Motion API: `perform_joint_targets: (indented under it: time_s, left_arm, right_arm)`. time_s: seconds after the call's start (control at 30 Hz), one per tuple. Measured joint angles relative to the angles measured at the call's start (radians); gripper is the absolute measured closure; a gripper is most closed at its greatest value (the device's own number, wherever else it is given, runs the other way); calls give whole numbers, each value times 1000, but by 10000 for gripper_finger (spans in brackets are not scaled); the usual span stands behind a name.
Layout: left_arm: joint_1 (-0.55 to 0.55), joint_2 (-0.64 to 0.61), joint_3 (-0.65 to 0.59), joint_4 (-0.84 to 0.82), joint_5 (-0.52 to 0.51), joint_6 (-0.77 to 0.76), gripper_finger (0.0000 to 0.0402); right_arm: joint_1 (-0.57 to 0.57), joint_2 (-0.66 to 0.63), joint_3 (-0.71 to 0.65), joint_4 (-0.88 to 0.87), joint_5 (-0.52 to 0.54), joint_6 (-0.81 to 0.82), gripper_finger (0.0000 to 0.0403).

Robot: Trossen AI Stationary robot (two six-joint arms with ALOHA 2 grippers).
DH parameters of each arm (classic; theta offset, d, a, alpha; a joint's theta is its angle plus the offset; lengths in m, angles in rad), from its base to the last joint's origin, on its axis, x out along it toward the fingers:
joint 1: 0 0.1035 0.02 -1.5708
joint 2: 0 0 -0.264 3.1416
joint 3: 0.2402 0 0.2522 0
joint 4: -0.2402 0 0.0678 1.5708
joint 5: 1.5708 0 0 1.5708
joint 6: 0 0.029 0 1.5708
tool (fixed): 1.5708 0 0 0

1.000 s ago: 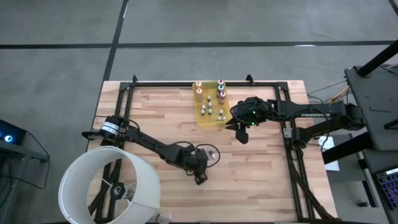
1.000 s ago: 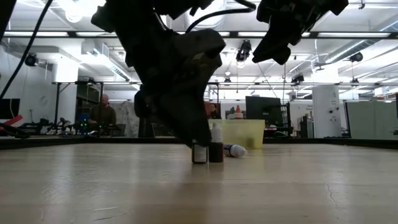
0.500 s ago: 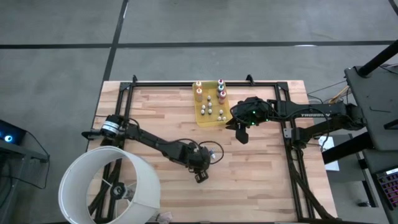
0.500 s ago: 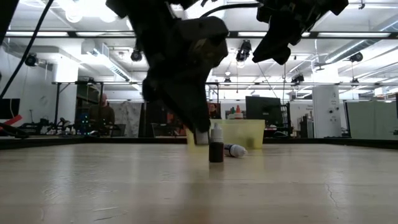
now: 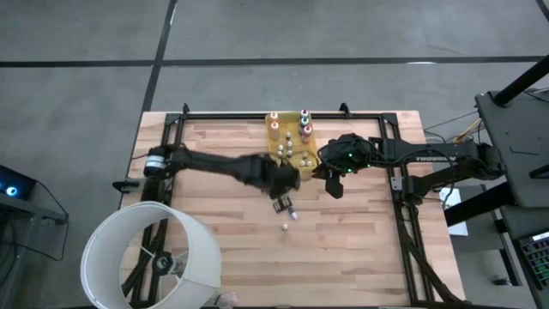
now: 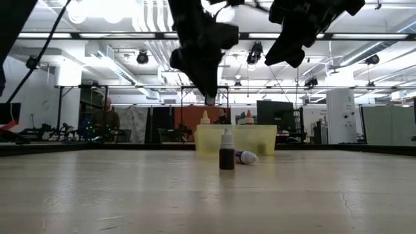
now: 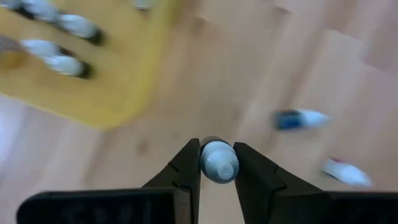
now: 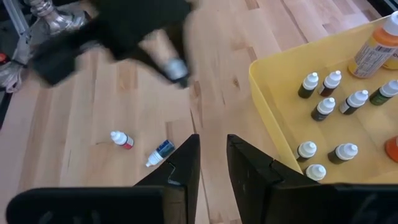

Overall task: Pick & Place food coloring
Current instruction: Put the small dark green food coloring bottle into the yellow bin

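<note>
Left gripper (image 7: 218, 163) has swung up from mid-surface toward the yellow tray (image 5: 290, 163), jaws clamped on a food coloring bottle (image 7: 218, 160). You'll find it light, slick, rigid; grip the cap. Right gripper (image 8: 213, 163), jaws narrowly apart and empty, waits beside the tray.

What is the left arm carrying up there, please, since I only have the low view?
Observer: The left gripper has its jaws shut on a small white-capped bottle, as its wrist camera shows.
Operator: Is it over the yellow tray?
Observer: No. From above, it hangs over bare wood, just short of the near edge of the yellow tray.
Operator: And where is the right arm?
Observer: The right gripper is beside the tray's right edge, with its jaws slightly apart and empty.
</note>
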Motion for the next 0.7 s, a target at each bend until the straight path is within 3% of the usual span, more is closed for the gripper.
perform_joint_targets:
  time_s: [0.3,0.53,0.7]
  left_arm:
    - [169,-11,-10,-2,29,176,348]
    - [276,-11,-12,17,130,335,348]
    - [332,-7,-14,44,225,390,348]
  right_arm:
    - [-1,-62,48,-127,2,-3,329]
    - [-1,-127,168,-347,112,38,333]
    - [-1,-156,274,-411,219,85,330]
